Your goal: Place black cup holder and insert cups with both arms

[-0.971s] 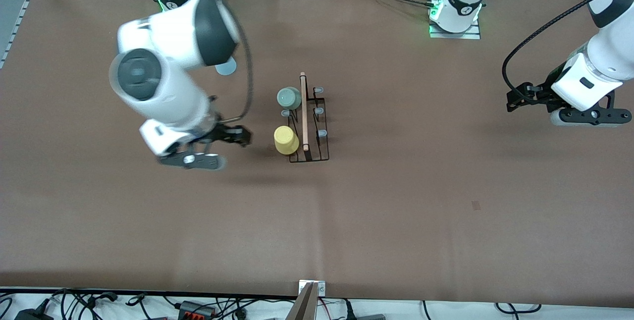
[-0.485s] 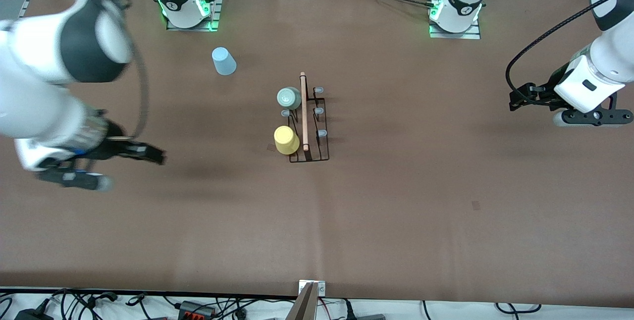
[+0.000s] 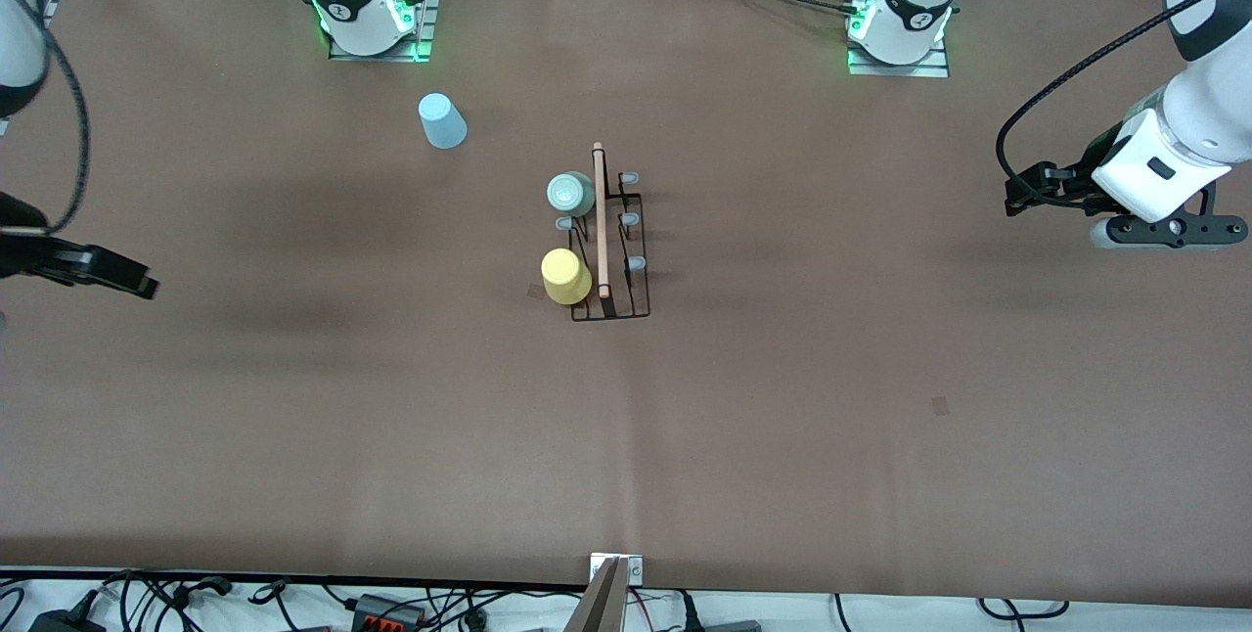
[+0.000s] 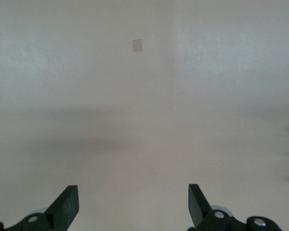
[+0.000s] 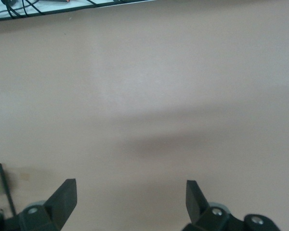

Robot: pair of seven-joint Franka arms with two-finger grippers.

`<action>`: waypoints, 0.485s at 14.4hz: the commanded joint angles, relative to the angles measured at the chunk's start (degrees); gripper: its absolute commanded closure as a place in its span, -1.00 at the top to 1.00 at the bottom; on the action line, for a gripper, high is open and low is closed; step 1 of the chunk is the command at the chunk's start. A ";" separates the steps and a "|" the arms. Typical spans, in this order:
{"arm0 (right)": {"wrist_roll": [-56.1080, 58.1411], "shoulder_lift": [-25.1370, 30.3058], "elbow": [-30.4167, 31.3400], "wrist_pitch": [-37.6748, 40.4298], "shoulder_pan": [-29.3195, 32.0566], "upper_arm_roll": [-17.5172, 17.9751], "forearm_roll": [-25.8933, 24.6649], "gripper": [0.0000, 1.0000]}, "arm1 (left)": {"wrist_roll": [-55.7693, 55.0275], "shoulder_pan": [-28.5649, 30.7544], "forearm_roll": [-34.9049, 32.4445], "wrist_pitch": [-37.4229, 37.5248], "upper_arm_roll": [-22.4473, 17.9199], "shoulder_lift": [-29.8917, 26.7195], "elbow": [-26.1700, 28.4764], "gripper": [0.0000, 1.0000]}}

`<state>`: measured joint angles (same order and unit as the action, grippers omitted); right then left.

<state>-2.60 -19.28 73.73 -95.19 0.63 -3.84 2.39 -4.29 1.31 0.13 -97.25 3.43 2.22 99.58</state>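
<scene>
Brown table [image 3: 782, 417]: black cup holder [image 3: 611, 250] at centre, mint cup [image 3: 570, 194] and yellow cup [image 3: 565, 277] pegged on it, blue cup [image 3: 442, 120] toward eleven o'clock. Left gripper [image 3: 1022, 194] at three, right gripper [image 3: 117, 275] at nine, jaws open, empty.

The right gripper [image 3: 117, 275], empty and spread wide, has swung from just beside the yellow cup [image 3: 564, 277] out toward nine o'clock, over the table's [image 3: 782, 397] right-arm end, uncovering the blue cup [image 3: 442, 120].
</scene>
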 commanded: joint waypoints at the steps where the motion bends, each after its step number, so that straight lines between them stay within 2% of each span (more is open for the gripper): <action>1: 3.74 2.84 2.91 -0.53 1.39 1.29 -1.34 1.00 | -2.91 1.40 -0.92 0.05 -0.35 0.86 -1.05 1.00; 4: 3.31 7.22 9.04 -0.52 1.47 1.29 -1.43 1.00 | -2.74 1.85 -1.01 0.22 0.44 0.77 -1.23 1.00; 7: 3.39 13.81 19.32 -6.22 1.12 1.38 -2.04 1.00 | -2.74 1.77 -1.01 0.31 0.61 0.59 -1.93 1.00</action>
<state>0.18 -12.72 82.66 -96.88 1.50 -3.39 1.89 -6.28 2.91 0.10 -97.42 3.30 2.72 99.29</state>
